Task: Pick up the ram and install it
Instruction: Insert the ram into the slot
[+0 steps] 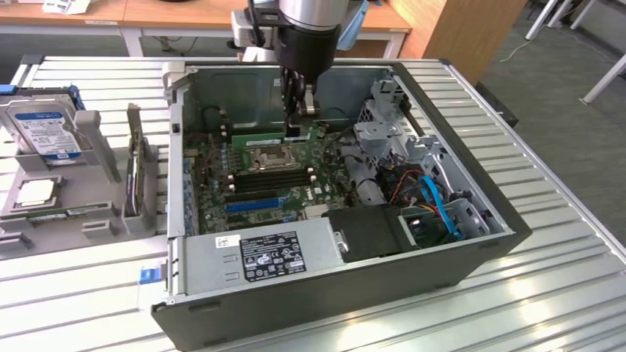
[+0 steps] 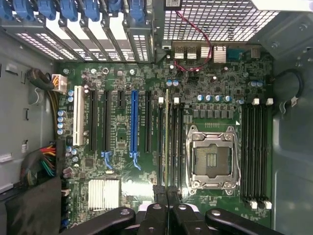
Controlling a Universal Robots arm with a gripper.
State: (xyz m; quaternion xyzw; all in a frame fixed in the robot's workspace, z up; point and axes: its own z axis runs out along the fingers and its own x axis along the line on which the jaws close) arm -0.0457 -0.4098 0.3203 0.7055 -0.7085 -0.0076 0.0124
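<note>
Ram sat edge-up, pinched between the gripper fingers, low inside the open PC case. In the exterior view it lay at 12 o'clock from the empty CPU socket. The wrist view showed it as a thin line running in line with the black memory slots beside the socket. Couldn't tell if its lower edge was already in a slot or just above one.

Pincer was closed on the ram's flat faces nearer one end.

Handling, my read: light, stiff, thin and fragile. Best held on the two broad faces near the upper edge, off the contact edge. The smooth board could pivot in a narrow grip, so a centred hold suited it.

Outward, exterior view:
- More black slots at 6 o'clock from the socket.
- Blue expansion slot around 7 o'clock.
- Power supply farther toward 6.
- Hard drive at 9 o'clock, outside the case and well apart.
</note>
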